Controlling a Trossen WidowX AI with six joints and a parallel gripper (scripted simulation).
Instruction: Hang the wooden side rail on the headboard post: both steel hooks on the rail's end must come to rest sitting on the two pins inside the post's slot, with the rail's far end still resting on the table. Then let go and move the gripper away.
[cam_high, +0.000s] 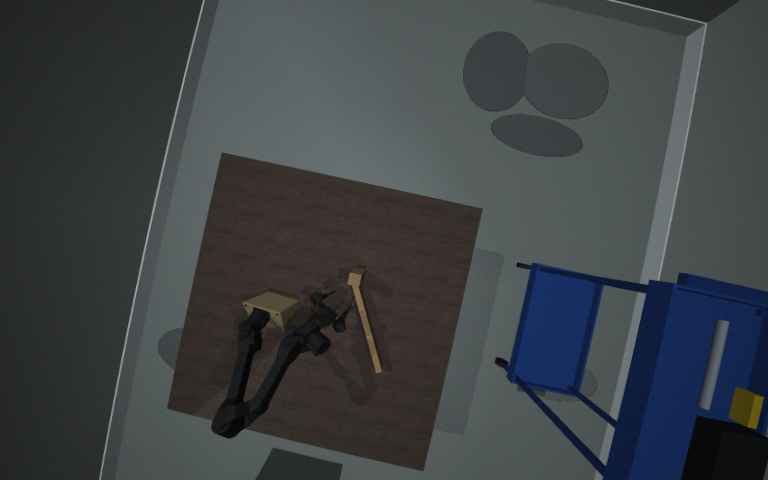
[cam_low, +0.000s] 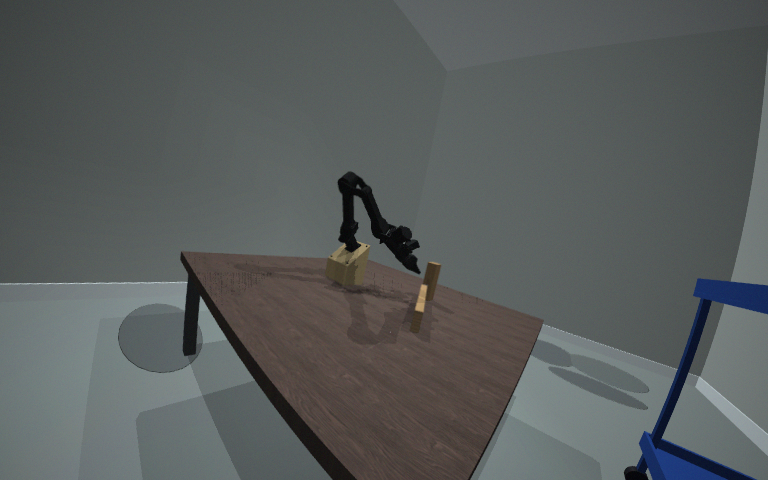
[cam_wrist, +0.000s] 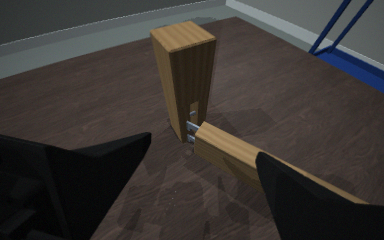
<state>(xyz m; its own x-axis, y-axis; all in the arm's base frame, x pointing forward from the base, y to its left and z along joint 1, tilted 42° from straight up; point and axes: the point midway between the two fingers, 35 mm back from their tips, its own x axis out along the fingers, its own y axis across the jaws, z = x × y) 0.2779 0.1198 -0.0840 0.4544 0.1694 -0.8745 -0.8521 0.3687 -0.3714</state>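
Note:
The wooden headboard post (cam_high: 356, 276) (cam_low: 432, 279) (cam_wrist: 184, 75) stands upright on the dark table (cam_high: 271, 215) (cam_low: 351, 373) (cam_wrist: 90, 100). The wooden side rail (cam_high: 367, 328) (cam_low: 419, 307) (cam_wrist: 235, 155) lies flat on the table, its near end in front of the post. Two steel hooks (cam_wrist: 192, 131) at the rail's end are outside the slot. My gripper (cam_high: 335, 308) (cam_low: 413, 261) (cam_wrist: 203, 146) is open and empty. It hangs beside the rail near the post, touching neither.
The arm stands on a tan wooden block (cam_high: 271, 310) (cam_low: 347, 265) to the left of the post. A blue cart (cam_high: 623, 350) (cam_low: 696, 396) (cam_wrist: 345, 50) stands on the floor beyond the table's right edge.

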